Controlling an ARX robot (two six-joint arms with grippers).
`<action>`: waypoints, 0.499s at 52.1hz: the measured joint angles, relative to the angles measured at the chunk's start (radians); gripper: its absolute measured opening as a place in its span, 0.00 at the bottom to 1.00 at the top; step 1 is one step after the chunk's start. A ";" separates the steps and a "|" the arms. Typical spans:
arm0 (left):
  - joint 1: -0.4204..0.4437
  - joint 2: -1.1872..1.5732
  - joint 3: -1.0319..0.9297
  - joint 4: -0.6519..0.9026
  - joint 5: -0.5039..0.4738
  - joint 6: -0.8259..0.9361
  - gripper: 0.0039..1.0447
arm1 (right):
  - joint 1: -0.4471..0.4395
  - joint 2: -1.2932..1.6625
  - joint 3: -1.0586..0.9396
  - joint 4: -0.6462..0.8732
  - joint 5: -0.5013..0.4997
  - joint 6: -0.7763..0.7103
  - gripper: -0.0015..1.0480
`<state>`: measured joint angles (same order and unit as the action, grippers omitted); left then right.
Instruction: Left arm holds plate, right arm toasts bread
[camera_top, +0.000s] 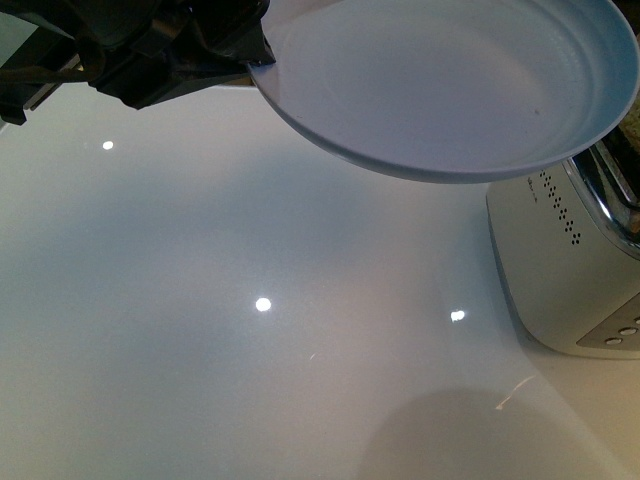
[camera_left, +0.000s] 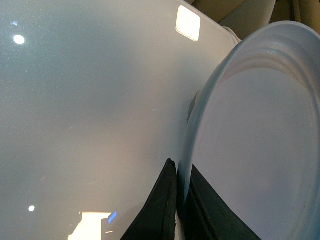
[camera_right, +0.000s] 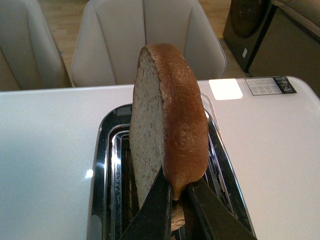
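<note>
The pale blue plate (camera_top: 440, 85) hangs above the white table at the upper right of the front view, empty. My left gripper (camera_top: 255, 55) is shut on its rim at the left side; in the left wrist view the plate (camera_left: 255, 145) has its rim pinched between the black jaws of that gripper (camera_left: 179, 195). The bread (camera_right: 167, 125), a thick slice with a tan crust, stands on edge over the toaster (camera_right: 102, 165) slots. My right gripper (camera_right: 177, 200) is shut on the slice's near edge. The right arm is out of the front view.
The white toaster (camera_top: 560, 260) stands at the table's right edge, partly under the plate. Glossy white tabletop (camera_top: 250, 330) with light glints fills the front view. Beige chairs (camera_right: 145, 35) stand beyond the table's far edge, and a label (camera_right: 270, 85) lies on the table.
</note>
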<state>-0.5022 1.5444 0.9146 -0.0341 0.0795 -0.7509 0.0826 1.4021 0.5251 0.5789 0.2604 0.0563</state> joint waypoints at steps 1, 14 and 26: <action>0.000 0.000 0.000 0.000 0.000 0.000 0.03 | 0.000 0.000 0.000 0.000 0.000 0.000 0.03; 0.000 0.000 0.000 0.000 0.000 0.000 0.03 | -0.002 0.012 -0.019 0.013 0.007 0.003 0.03; 0.000 0.000 0.000 0.000 0.000 0.000 0.03 | 0.004 0.005 -0.047 0.013 0.013 0.007 0.03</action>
<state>-0.5022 1.5444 0.9146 -0.0341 0.0795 -0.7509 0.0868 1.4071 0.4782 0.5922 0.2737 0.0635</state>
